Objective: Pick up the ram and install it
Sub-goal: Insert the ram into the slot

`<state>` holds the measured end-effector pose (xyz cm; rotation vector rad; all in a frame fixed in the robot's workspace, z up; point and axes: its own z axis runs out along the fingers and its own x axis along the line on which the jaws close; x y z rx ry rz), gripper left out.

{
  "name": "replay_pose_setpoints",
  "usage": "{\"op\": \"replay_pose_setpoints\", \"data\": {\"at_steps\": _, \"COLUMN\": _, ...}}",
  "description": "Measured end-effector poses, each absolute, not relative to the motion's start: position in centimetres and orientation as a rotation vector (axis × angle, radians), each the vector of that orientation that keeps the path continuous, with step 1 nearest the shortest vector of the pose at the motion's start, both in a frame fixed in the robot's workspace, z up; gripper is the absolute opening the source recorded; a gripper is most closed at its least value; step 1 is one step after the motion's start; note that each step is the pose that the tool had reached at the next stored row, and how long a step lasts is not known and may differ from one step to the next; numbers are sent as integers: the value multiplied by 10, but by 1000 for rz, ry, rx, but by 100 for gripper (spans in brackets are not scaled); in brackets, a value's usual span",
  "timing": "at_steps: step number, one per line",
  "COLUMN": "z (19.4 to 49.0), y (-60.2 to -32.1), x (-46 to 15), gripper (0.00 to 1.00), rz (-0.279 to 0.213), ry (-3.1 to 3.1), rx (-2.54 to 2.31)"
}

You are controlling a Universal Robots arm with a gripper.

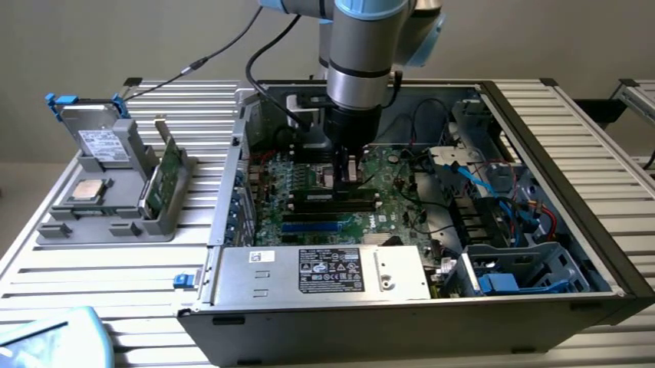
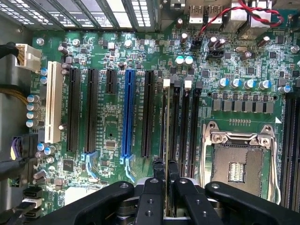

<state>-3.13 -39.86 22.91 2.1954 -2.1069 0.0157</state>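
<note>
Wrist view gave us the ram (image 2: 166, 136) edge-on, a thin olive-green strip pinched between the two black fingers (image 2: 152, 192) of the gripper (image 2: 165, 180), which were pressed together on it. The strip ran in line with the outermost of the black memory slots (image 2: 177, 126), the one on the side toward the blue slot (image 2: 127, 115). We could not tell whether its lower edge was touching that slot or hanging just above it. On the far side of the memory slots sat the open CPU socket (image 2: 236, 164) with its metal frame. Beyond the blue slot lay further black expansion slots and a white slot (image 2: 53, 101), all on the green motherboard (image 2: 112, 136).

From the exterior view we saw the gripper (image 1: 349, 175) reaching straight down from the arm (image 1: 363, 46) into the open computer case (image 1: 573, 138), close over the middle of the board. A silver power supply (image 1: 327, 272) with a black label filled the near edge of the case. Well apart, on the exterior view's left, a gray holder (image 1: 103, 218) stood on the slatted table (image 1: 103, 268). It carried an upright green expansion card (image 1: 159, 180) with a metal bracket and a hard drive (image 1: 100, 142) in a blue-handled caddy.
</note>
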Motion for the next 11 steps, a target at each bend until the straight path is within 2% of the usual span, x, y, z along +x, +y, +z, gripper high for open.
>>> {"op": "replay_pose_setpoints", "data": {"at_steps": 11, "z": 226, "y": -400, "x": -31, "gripper": 14, "rz": 15, "ry": -2112, "rx": 2191}}
